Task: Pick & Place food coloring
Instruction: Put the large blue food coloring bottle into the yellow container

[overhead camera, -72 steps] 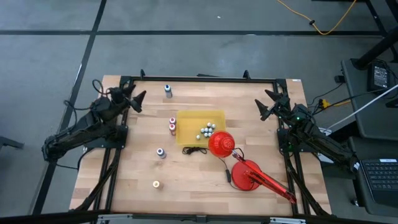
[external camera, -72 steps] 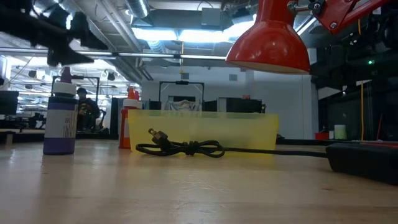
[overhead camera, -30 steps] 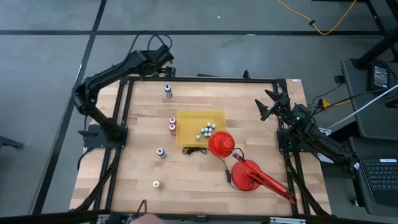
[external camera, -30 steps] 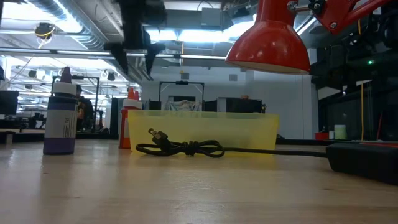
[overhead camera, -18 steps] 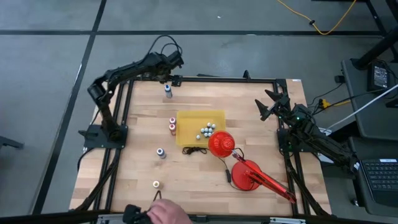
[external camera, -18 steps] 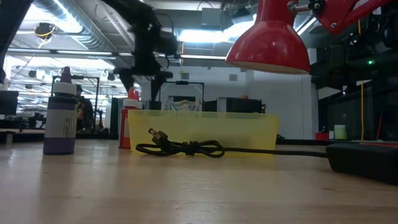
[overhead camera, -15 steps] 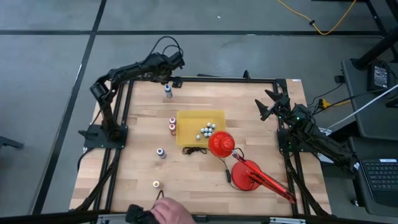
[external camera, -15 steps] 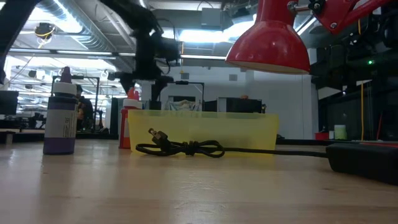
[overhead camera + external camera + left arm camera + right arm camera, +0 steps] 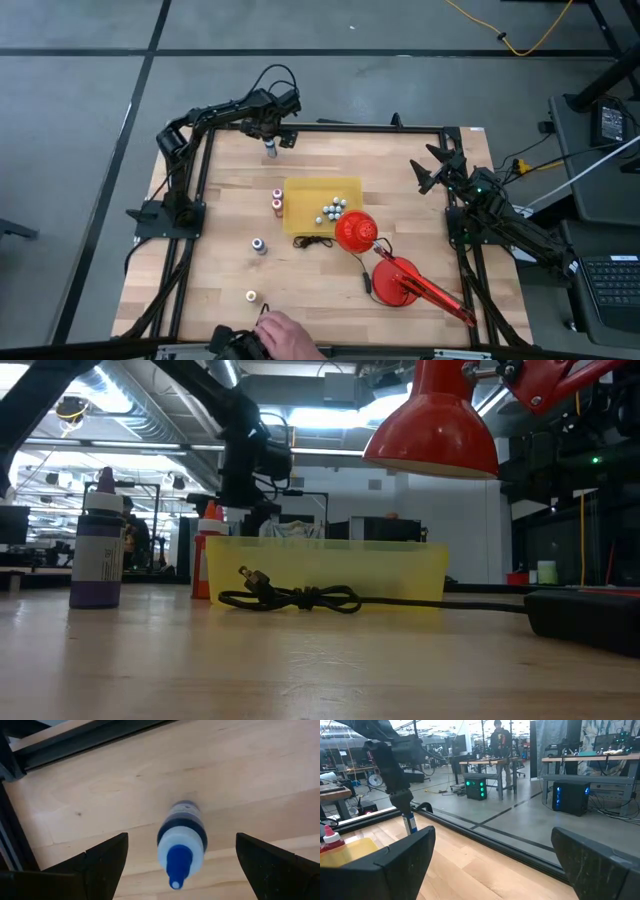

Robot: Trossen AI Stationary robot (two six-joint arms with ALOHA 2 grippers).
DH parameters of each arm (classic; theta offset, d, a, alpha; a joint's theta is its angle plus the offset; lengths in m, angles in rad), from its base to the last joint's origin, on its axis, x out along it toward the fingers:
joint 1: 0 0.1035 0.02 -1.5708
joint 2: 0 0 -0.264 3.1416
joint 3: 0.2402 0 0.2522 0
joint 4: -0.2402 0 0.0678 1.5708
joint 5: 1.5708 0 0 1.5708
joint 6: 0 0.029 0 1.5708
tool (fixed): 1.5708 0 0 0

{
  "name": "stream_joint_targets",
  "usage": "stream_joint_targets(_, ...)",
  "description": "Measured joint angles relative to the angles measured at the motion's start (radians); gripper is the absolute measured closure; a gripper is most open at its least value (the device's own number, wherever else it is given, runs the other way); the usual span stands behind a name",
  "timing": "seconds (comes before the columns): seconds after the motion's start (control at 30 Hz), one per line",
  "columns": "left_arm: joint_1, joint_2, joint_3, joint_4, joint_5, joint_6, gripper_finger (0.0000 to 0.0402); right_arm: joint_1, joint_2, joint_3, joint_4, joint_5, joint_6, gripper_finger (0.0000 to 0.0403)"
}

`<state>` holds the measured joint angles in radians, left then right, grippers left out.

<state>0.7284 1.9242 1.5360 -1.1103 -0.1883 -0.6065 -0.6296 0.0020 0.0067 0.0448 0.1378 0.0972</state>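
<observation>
I have the left claw (image 9: 272, 137) out at the far edge of the desk (image 9: 330, 280), hanging directly over the blue-topped food coloring bottle (image 9: 270, 148); from the left wrist view the bottle (image 9: 181, 843) stands upright between my two fingers (image 9: 102, 865), which are spread wide and clear of it on both sides; nothing is pinched. The right claw (image 9: 432, 166) waits at the desk's right edge, its fingers spread as well. Two red-topped bottles (image 9: 277, 200) stand just beside the left wall of the yellow tray (image 9: 300, 195); a purple-topped bottle (image 9: 258, 245) sits nearer the front, and an orange-yellow one (image 9: 251, 296) nearer still. The red lamp (image 9: 356, 232) overlaps the tray's right corner; its black cord (image 9: 295, 598) lies along the tray's front. A person's hand (image 9: 285, 335) shows at the front edge.
</observation>
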Motion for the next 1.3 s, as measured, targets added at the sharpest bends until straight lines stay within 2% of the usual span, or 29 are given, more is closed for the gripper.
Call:
stream_joint_targets(0.2, 0.000, 0.007, 0.000, 0.000, -0.002, 0.002, 0.0087, 0.000, 0.000, 0.000, 0.000, 0.000, 0.000, 0.0004)
stream_joint_targets(0.87, 0.001, 0.002, 0.000, -0.005, -0.030, 0.000, 0.0279, 0.000, 0.000, 0.000, 0.000, 0.000, 0.000, 0.0004)
stream_joint_targets(1.3, -0.035, -0.110, 0.000, -0.016, 0.007, 0.083, 0.0283, 0.000, 0.000, 0.000, 0.000, 0.000, 0.000, 0.0004)
